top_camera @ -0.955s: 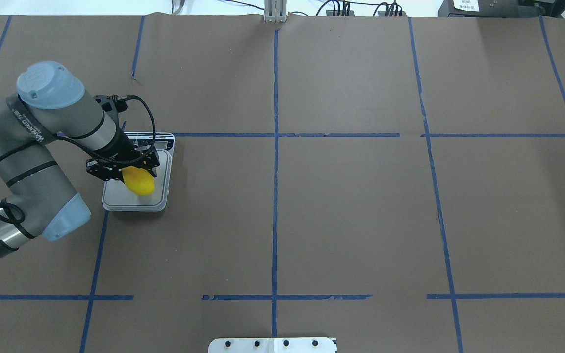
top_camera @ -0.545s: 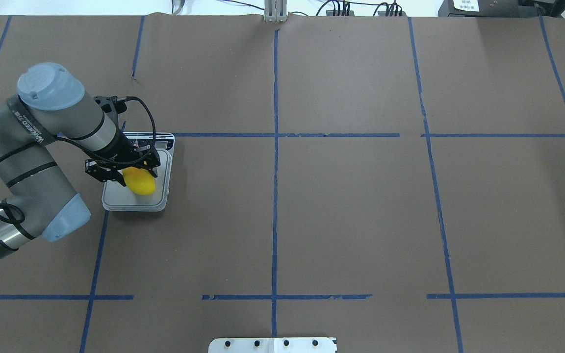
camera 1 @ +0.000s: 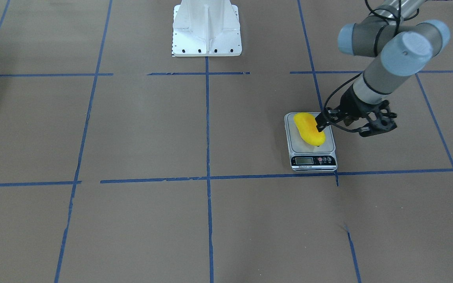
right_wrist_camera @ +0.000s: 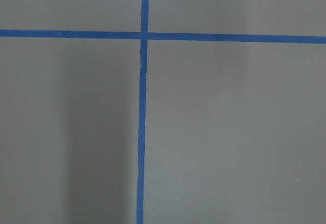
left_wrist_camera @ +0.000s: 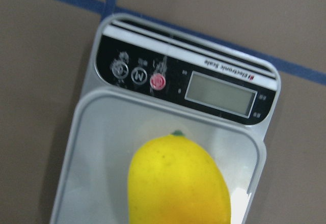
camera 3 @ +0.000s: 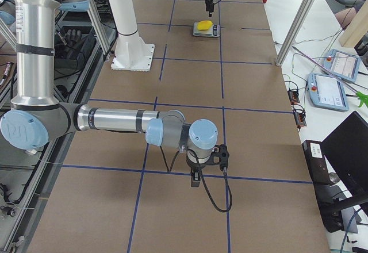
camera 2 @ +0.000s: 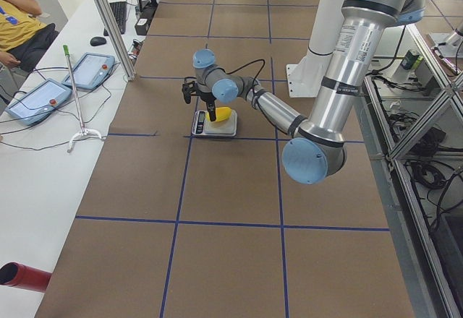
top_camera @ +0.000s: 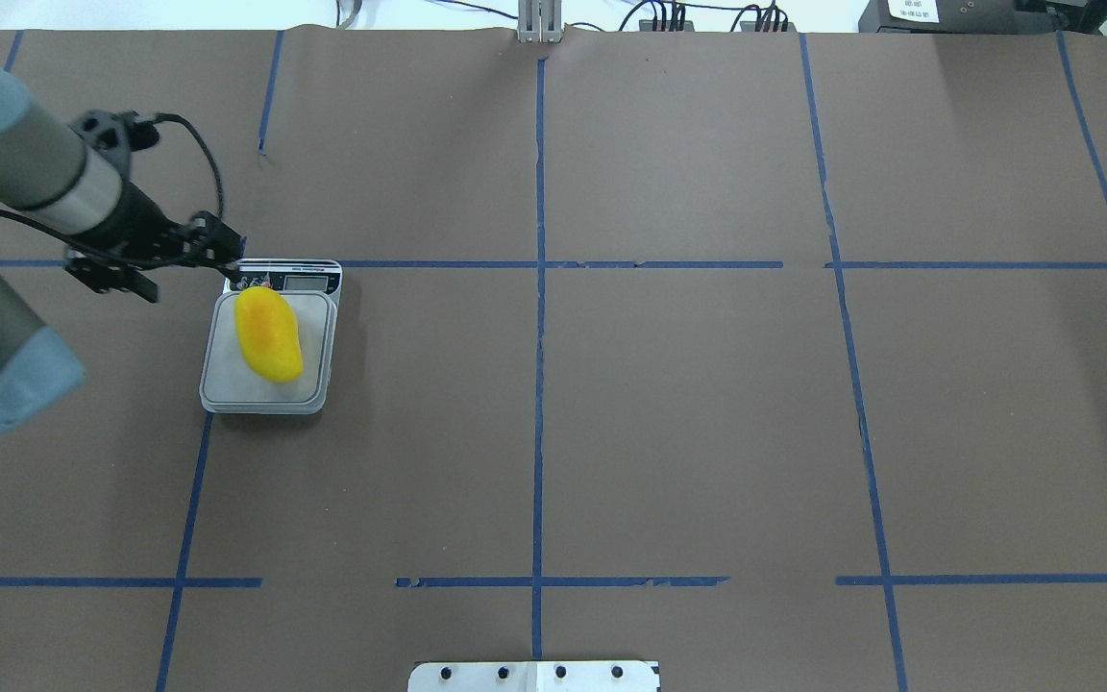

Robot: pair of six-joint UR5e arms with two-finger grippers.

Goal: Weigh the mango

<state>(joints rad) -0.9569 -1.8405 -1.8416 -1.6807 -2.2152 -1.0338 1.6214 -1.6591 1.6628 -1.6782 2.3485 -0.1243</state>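
Overhead exterior: mango [top_camera: 268, 334] lies on the kitchen scale [top_camera: 315, 389], left gripper [top_camera: 230, 254] hovers by its display end, its fingers apart.

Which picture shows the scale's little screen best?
The left wrist view: the screen is big, close and unblocked, though no digits show. The front-facing view shows it small, the overhead view only as a thin strip beyond the mango. In the side views it is too tiny to make out.

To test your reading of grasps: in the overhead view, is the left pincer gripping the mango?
No, the mango lies free on the scale, with the left pincer off to one side.
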